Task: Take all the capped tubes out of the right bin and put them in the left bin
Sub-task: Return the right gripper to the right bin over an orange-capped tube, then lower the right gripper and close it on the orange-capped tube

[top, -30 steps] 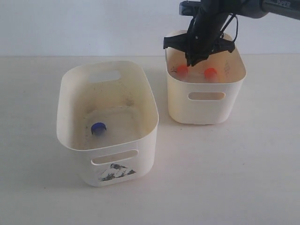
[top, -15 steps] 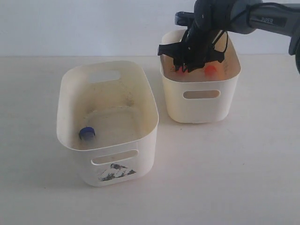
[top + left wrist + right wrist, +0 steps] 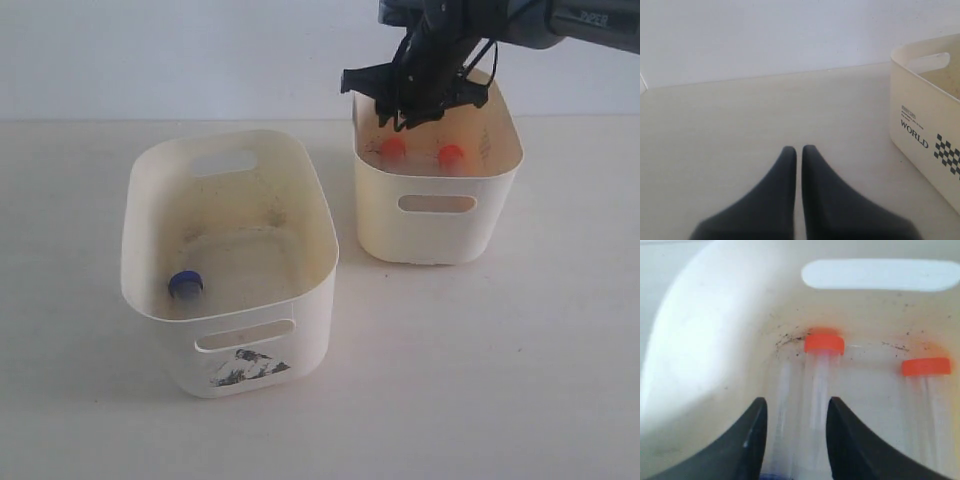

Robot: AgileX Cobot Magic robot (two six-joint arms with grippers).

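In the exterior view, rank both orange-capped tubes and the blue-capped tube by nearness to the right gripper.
1. Orange tube, view-left in right bin, by right gripper.
2. Other orange tube, view-right in right bin.
3. Blue tube, in left bin.

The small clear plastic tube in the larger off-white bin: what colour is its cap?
Blue screw cap; exterior view shows it best.

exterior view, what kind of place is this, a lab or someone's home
Probably a robot test bench in a lab, not a home. A pale table against a blank white wall holds two plastic bins with small capped tubes in them, and a dark robot arm reaches over one.
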